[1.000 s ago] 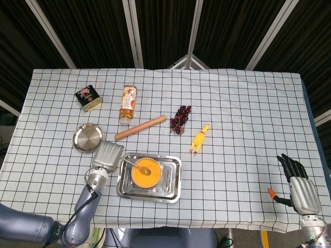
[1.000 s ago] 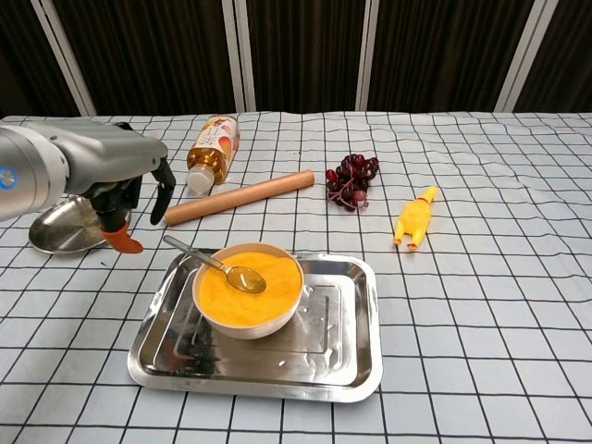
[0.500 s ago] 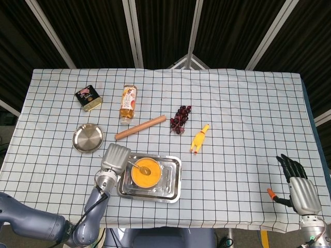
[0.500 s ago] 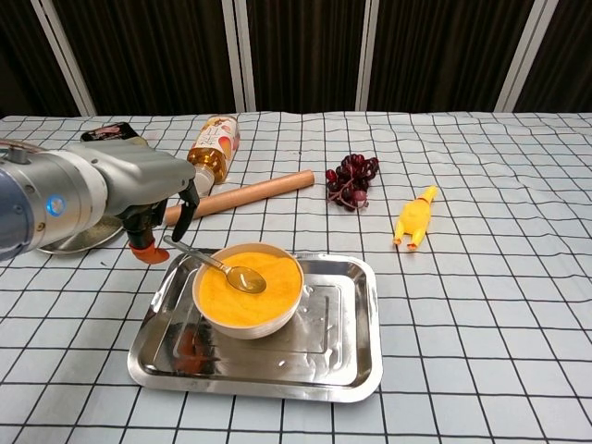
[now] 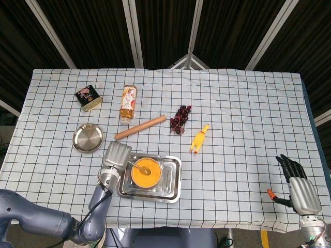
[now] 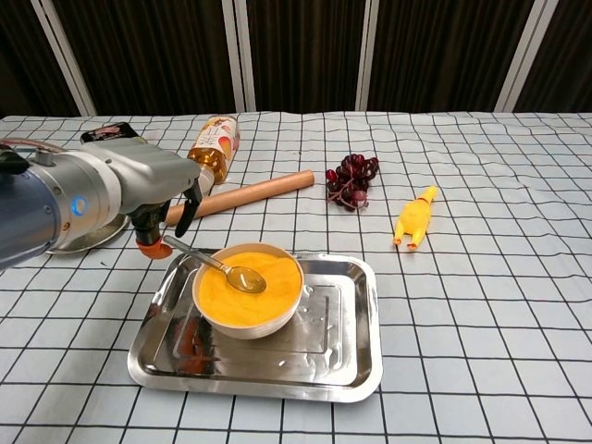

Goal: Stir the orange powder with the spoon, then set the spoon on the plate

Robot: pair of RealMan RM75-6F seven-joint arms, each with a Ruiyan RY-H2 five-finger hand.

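Observation:
A white bowl of orange powder (image 6: 248, 294) (image 5: 145, 173) stands in a steel tray (image 6: 356, 370) (image 5: 173, 192). The spoon (image 6: 215, 264) (image 5: 137, 166) lies with its scoop on the powder and its handle sticking out over the bowl's left rim. My left hand (image 6: 153, 190) (image 5: 116, 154) hangs at the handle's end. Its orange-tipped thumb and a dark finger (image 6: 188, 211) point down on either side of the handle, apart and not closed on it. The round steel plate (image 5: 87, 138) lies left of the tray, mostly hidden by my arm in the chest view. My right hand (image 5: 299, 186) hovers with spread fingers at the near right table edge.
A wooden rolling pin (image 6: 240, 196), a lying bottle (image 6: 211, 148), dark grapes (image 6: 350, 180) and a yellow rubber chicken (image 6: 413, 219) lie beyond the tray. A small tin (image 5: 88, 97) sits at the far left. The checked cloth covers the whole table.
My left hand has moved right from beside the plate to the end of the spoon's handle. The spoon, the bowl and my right hand have not moved.

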